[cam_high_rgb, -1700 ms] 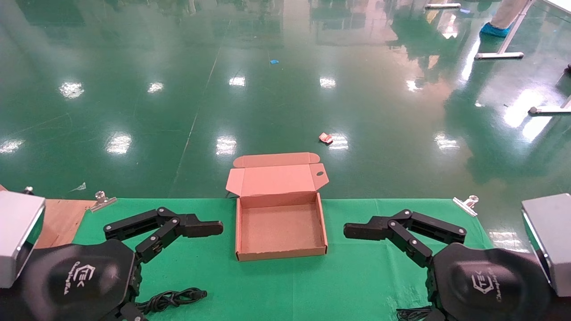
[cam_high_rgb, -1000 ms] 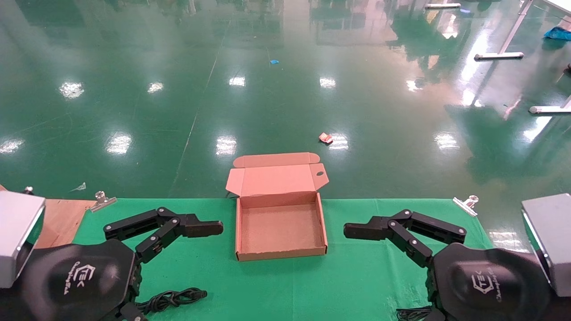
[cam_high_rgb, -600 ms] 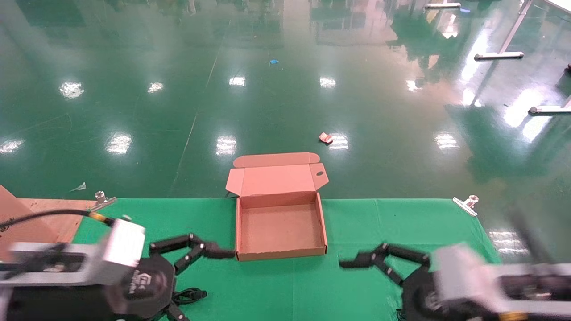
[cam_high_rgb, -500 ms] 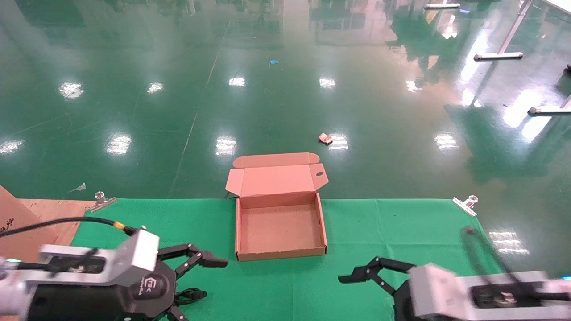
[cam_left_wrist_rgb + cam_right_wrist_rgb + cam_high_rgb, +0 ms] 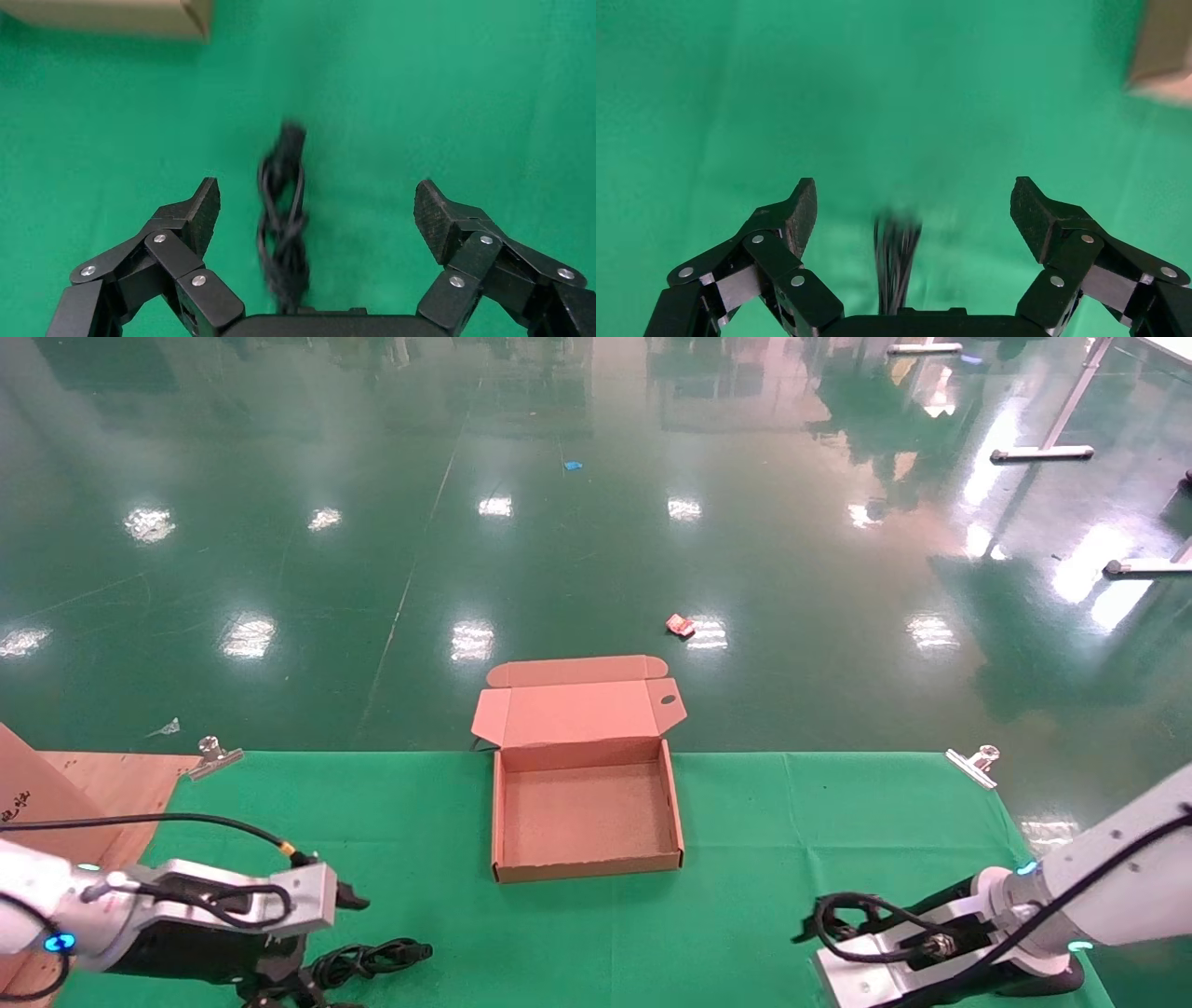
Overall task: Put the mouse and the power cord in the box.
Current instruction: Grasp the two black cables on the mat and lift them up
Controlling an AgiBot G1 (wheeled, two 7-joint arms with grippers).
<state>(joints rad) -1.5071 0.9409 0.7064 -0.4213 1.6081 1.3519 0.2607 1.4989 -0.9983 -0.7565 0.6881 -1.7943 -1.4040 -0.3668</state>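
Observation:
The box (image 5: 587, 822) lies open in the middle of the green cloth, its lid folded back over the far edge, with nothing inside. The power cord (image 5: 372, 960) lies bundled near the front left. My left gripper (image 5: 318, 210) hovers open above the power cord (image 5: 284, 225), which lies lengthwise between the fingers without touching them. At the front right, my right gripper (image 5: 916, 210) is open over a bunch of thin black cable (image 5: 897, 260). The mouse's body is hidden under that hand.
Metal clips (image 5: 212, 756) (image 5: 973, 761) hold the green cloth (image 5: 745, 915) at its far corners. A wooden board (image 5: 102, 784) and a piece of cardboard (image 5: 28, 794) sit at the left edge. A corner of the box (image 5: 105, 17) shows beyond the left fingers.
Both arms have swung down from beside the box to the near edge of the table. The left hand now hangs over the power cord, the right over the thin cable.

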